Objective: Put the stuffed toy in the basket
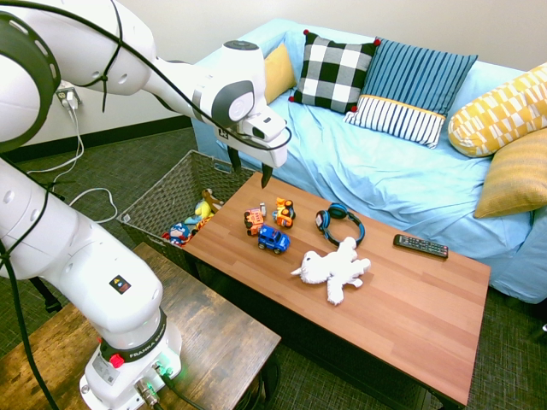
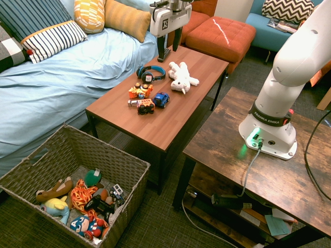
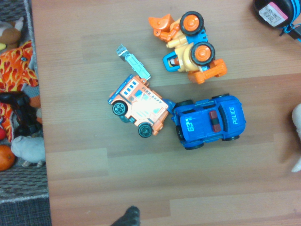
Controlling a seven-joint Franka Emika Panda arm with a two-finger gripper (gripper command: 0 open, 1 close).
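Observation:
The white fluffy stuffed toy [image 1: 333, 269] [image 2: 181, 77] lies flat on the wooden coffee table [image 1: 410, 316], near its middle and beside the headphones. Only a white sliver of the stuffed toy [image 3: 297, 117] reaches the edge of the wrist view. The large grey mesh basket [image 1: 167, 196] [image 2: 103, 146] stands on the floor off the table's end, with several small toys inside. My gripper [image 1: 249, 169] [image 2: 169, 48] hangs open and empty high above the table, over the toy cars and well short of the plush. The wrist view looks straight down on the cars, with the basket [image 3: 23, 200] at its border.
Three toy cars [image 1: 269, 226] [image 3: 178, 108] cluster between the plush and the basket end. Blue headphones [image 1: 340, 224] and a black remote [image 1: 420, 246] lie toward the sofa side. A blue sofa [image 1: 385, 171] with cushions runs along the table; an orange ottoman [image 2: 217, 33] stands beyond the far end.

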